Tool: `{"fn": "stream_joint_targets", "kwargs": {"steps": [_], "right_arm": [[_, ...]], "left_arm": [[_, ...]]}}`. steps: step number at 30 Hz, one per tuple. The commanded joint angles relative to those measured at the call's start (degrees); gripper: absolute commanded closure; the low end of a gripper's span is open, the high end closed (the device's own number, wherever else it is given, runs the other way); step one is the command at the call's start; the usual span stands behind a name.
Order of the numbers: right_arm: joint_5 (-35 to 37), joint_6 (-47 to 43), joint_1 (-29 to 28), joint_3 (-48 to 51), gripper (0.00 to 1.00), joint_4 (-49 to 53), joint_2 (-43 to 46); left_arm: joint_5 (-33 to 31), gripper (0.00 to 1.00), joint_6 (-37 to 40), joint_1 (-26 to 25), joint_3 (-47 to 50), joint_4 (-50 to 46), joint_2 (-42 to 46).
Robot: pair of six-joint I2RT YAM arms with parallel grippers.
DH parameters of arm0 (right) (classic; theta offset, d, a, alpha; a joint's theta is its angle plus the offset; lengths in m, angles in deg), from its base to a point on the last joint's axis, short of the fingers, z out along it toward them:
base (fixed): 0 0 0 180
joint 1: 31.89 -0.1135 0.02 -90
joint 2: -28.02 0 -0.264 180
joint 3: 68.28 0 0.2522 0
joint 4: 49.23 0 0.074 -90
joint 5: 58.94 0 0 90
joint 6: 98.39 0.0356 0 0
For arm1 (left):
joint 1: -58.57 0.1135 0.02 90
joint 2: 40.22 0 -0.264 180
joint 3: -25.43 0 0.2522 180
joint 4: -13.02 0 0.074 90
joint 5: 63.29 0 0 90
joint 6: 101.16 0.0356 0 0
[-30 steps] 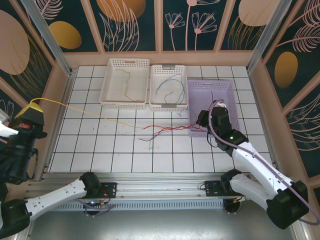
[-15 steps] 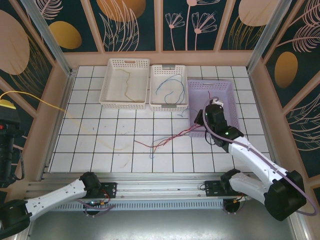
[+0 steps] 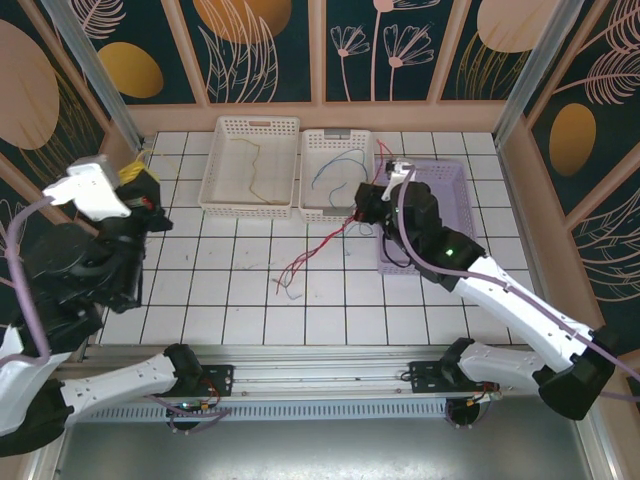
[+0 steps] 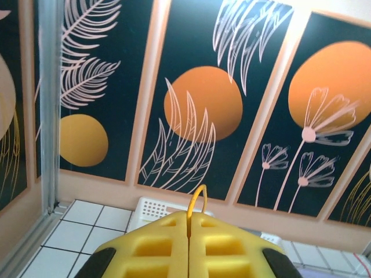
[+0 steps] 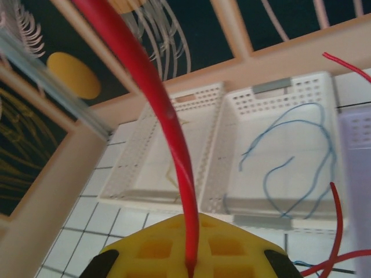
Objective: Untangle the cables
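My left gripper [image 4: 189,215] is raised high at the left [image 3: 137,186]. It is shut on a thin yellow cable [image 4: 199,197] that loops out from between the yellow pads. My right gripper [image 5: 189,231] hangs at the near right corner of the middle white basket [image 3: 372,205], shut on a red cable [image 5: 174,133]. That red cable [image 3: 318,245] trails down and left to the tiles, where other red strands and a short bluish end [image 3: 284,290] lie. Blue cables [image 5: 290,168] lie in the middle basket, and a yellow-tan one [image 3: 254,170] lies in the left basket.
Two white baskets [image 3: 250,205] [image 3: 338,210] and a purple basket [image 3: 445,170] stand in a row at the back. A red strand [image 3: 424,196] lies in the purple one. Patterned walls and metal posts [image 3: 90,70] close in the tiled table.
The left arm swung from the far left edge in over the table's left side, lifting the yellow cable off the tiles. The right gripper moved back and left, dragging the red strands.
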Motion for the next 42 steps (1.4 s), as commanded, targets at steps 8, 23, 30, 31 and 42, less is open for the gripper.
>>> {"fn": "stream_joint_targets", "kwargs": {"steps": [8, 23, 30, 31, 42], "right_arm": [[-1.0, 1.6, -6.1, 3.4, 1.00, -5.9, -8.6], [-6.2, 6.5, -8.3, 10.8, 1.00, -16.7, -19.4], [-7.0, 7.8, -8.7, 14.1, 1.00, -20.4, -22.0], [-7.2, 7.9, -8.7, 14.4, 1.00, -20.9, -22.5], [-10.8, 5.9, -9.3, 12.5, 1.00, -23.6, -29.0]], "left_arm": [[1.2, 1.00, 15.2, 0.2, -1.9, 19.3, -6.4], [12.5, 1.00, 21.8, 11.9, -15.8, 26.0, -23.9], [15.9, 1.00, 22.7, 14.9, -30.5, 25.3, -33.0], [16.1, 1.00, 22.8, 15.0, -31.9, 25.3, -33.8], [16.5, 1.00, 27.7, 17.3, -36.1, 34.2, -37.8]]}}
